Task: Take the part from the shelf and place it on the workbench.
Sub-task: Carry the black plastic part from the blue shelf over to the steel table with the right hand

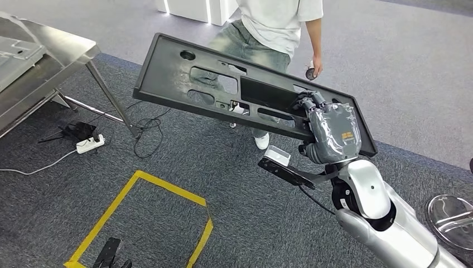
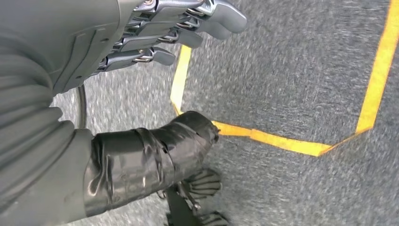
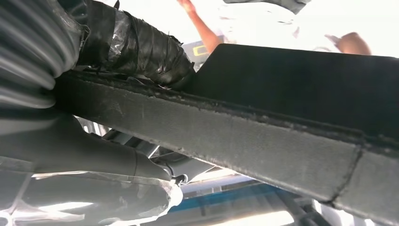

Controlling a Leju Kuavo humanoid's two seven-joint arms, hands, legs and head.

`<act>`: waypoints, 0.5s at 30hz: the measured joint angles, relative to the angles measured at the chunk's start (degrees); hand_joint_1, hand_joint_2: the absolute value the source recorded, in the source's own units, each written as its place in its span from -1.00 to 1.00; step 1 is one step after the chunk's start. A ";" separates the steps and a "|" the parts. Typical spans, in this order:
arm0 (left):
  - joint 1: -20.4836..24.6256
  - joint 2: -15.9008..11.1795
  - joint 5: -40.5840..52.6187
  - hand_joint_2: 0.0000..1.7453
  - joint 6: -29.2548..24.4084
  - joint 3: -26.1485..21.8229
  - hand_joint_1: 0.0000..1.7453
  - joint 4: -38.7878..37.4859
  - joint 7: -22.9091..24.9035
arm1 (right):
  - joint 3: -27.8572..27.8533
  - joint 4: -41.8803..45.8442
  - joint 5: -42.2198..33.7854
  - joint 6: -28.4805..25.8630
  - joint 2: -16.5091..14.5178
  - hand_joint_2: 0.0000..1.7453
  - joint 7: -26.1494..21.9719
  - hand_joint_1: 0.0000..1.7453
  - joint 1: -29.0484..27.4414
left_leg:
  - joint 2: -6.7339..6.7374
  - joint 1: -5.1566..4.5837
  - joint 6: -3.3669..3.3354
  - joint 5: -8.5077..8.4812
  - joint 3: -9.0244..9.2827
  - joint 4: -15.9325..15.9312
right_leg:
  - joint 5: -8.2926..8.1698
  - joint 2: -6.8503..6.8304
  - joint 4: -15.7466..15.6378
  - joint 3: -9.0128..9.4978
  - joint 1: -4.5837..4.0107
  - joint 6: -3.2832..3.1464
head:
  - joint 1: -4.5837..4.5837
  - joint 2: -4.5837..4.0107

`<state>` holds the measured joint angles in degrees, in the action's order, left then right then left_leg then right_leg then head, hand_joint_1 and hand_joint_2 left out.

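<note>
A long black flat part (image 1: 223, 84) with several cut-outs hangs in the air, tilted, across the middle of the head view. My right hand (image 1: 330, 129) grips its right end, fingers hooked through a cut-out. In the right wrist view the part's thick edge (image 3: 263, 136) runs across, with my taped thumb (image 3: 136, 44) pressed on it. My left hand (image 2: 155, 42) hangs down over grey carpet, fingers apart and holding nothing. The metal workbench (image 1: 50, 50) stands at the upper left.
A person (image 1: 279, 28) in a white shirt and jeans stands just behind the part. A power strip (image 1: 89, 144) and cables lie under the workbench. Yellow tape (image 1: 139, 206) marks a square on the carpet. A round metal stool (image 1: 452, 220) sits at the right edge.
</note>
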<state>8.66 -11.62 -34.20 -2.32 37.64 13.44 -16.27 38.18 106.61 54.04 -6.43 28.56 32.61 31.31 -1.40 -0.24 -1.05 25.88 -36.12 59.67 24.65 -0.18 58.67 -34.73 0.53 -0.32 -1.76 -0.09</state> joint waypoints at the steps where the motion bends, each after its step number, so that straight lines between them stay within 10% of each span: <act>1: 0.08 -0.16 0.03 1.00 0.04 0.00 -1.00 0.00 0.03 | 0.00 0.11 0.01 0.19 -0.04 1.00 0.08 1.00 0.10 | 0.21 0.13 0.40 1.16 -0.85 1.93 | -0.07 -0.10 -0.22 0.21 0.18 -0.25 | -0.09 0.00; 4: 0.23 -0.54 0.12 1.00 0.12 0.00 -1.00 0.00 0.10 | 0.00 0.30 0.00 0.46 -0.09 1.00 0.33 1.00 0.23 | 0.69 0.75 1.48 5.56 -5.86 11.98 | 0.04 -0.21 -0.25 0.34 0.27 -0.56 | -0.28 0.00; 6: 0.20 -0.69 0.30 1.00 0.18 0.00 -1.00 0.00 0.15 | 0.00 0.36 -0.04 0.69 -0.11 1.00 0.57 1.00 0.04 | 0.86 1.00 1.81 5.12 -7.12 13.92 | 0.16 -0.21 -0.16 0.37 0.34 -0.50 | -0.29 0.00; 10: 0.37 -1.21 0.44 1.00 0.20 0.00 -1.00 0.00 0.14 | -0.01 1.07 -0.46 0.93 -0.12 1.00 1.30 1.00 -0.29 | 1.16 0.96 1.44 -0.72 -1.04 1.28 | 0.64 -0.17 0.20 0.49 0.41 0.29 | -0.26 0.00; 15: 0.38 -1.70 0.39 1.00 0.30 0.00 -1.00 0.00 0.15 | -0.07 1.69 -0.83 0.91 -0.09 1.00 1.46 1.00 -0.68 | 0.99 0.72 -0.32 -0.89 0.24 -1.25 | 1.17 -0.12 0.33 0.44 0.29 1.78 | -0.21 0.00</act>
<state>9.04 -13.33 -33.81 -2.03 37.64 13.44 -16.12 38.11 108.30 53.21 -5.51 28.47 34.07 30.63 -0.41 0.48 -1.37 24.99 -35.89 58.42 25.82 -0.30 59.00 -34.29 0.83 1.46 -1.97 -0.09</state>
